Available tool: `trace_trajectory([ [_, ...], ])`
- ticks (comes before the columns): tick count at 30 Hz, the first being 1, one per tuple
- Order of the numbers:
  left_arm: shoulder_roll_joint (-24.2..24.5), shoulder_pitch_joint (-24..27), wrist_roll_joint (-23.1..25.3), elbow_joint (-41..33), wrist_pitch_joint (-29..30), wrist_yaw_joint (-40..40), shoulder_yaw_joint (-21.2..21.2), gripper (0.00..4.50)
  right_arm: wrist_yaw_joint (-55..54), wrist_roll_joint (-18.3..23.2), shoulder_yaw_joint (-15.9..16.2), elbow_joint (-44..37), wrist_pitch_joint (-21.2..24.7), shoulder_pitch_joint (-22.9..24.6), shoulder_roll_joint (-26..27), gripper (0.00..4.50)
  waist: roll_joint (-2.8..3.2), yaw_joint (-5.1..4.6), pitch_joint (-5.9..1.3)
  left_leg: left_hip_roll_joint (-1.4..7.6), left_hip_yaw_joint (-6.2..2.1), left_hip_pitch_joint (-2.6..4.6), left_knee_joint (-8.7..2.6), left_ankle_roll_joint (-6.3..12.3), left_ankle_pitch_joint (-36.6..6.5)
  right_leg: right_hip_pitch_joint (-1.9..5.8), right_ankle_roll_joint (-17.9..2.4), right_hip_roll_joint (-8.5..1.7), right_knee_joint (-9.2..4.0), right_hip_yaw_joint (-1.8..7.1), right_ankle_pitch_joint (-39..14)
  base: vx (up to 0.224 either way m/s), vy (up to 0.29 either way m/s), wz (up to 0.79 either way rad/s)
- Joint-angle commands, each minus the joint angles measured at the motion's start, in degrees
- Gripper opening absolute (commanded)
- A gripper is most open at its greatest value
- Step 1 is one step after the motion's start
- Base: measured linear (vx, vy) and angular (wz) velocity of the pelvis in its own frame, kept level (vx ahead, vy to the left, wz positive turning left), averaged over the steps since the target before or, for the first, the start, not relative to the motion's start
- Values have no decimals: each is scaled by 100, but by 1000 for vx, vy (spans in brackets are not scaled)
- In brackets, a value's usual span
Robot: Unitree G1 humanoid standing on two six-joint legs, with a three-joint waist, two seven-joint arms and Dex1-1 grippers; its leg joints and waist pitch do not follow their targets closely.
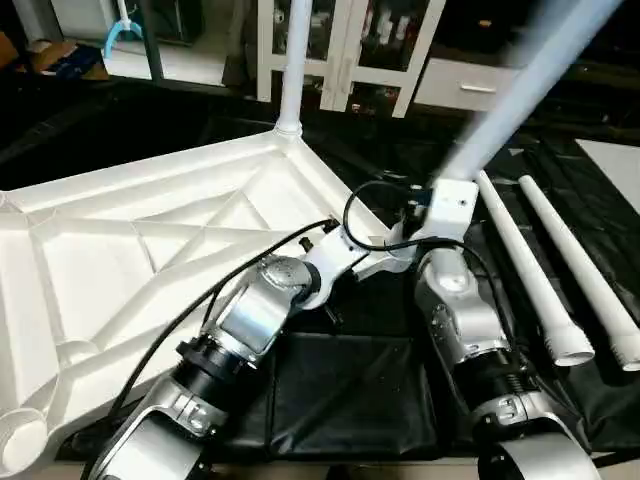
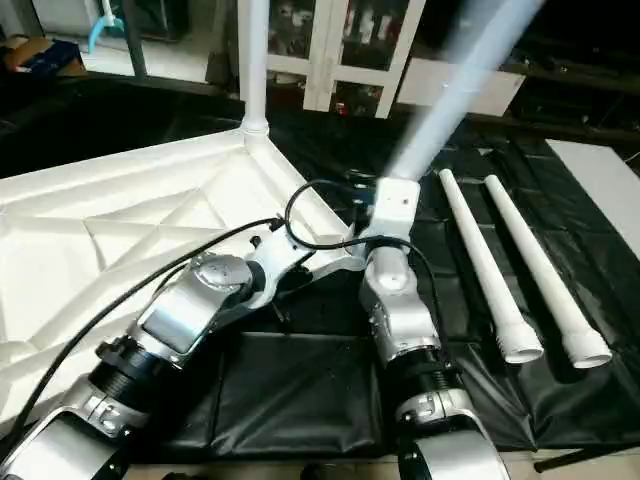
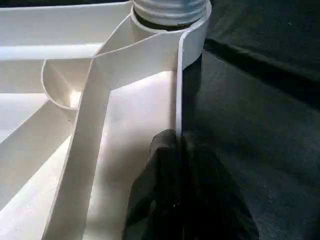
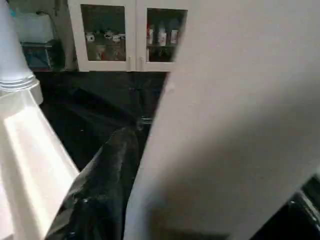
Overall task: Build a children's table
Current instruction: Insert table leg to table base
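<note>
The white table top (image 1: 150,240) lies upside down on black cloth, its ribbed underside up. One white leg (image 1: 293,70) stands upright in the far corner socket. My left gripper (image 1: 392,262) is shut on the top's right-hand rim (image 3: 178,100), with a black finger (image 3: 162,165) pressed against the thin wall. My right gripper (image 1: 445,200) is shut on a second leg (image 1: 520,90), which slants up and to the right in the air just beside that rim. A black finger (image 4: 107,175) lies along this leg (image 4: 225,125).
Two more white legs (image 1: 525,275) (image 1: 580,270) lie side by side on the black cloth (image 1: 350,390) at the right. A white glass-door cabinet (image 1: 340,50) stands behind the table top. A white panel (image 1: 615,165) lies at the far right edge.
</note>
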Motion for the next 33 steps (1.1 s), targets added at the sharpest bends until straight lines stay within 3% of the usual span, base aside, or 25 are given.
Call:
trace_trajectory([
  [1, 287, -97, 235, -19, 95, 178, 254, 0, -84, -107, -341, 592, 330, 418, -257, 299, 133, 2, -322, 411, -160, 74, -487, -148, -1543, 119, -912, -412, -317, 295, -1336, 0, 0, 0],
  [8, 353, -96, 146, -35, 85, 166, 209, 0, 174, -177, -182, 515, 275, 406, -286, 372, 109, 70, -345, 405, -76, 71, -425, 49, -915, 164, -1111, -379, -199, 300, -592, 0, 0, 0],
  [15, 398, -94, 109, -52, 71, 150, 180, 0, 297, -254, -146, 506, 201, 373, -269, 380, 112, 62, -319, 407, -71, 97, -441, -64, -1392, 108, -961, -365, -273, 322, -1379, 0, 0, 0],
  [19, 422, -90, 48, -86, 93, 130, 168, 0, 508, -213, -138, 513, 256, 360, -215, 339, 109, 64, -330, 402, -60, 95, -424, -31, -1278, 108, -994, -352, -249, 327, -1164, 0, 0, 0],
  [26, 466, -92, 9, -137, 95, 39, 118, 0, 1027, -374, 171, 378, 654, 311, -243, 294, 122, 62, -332, 413, -59, 90, -412, 20, -1130, 131, -1116, -351, -217, 325, -981, 0, 0, 0],
  [33, 521, -99, -27, -163, 84, -13, 72, 0, 1170, -327, 123, 302, 703, 286, -187, 255, 119, 65, -345, 411, -48, 96, -389, 33, -952, 152, -1192, -343, -185, 334, -790, 0, 0, 0],
])
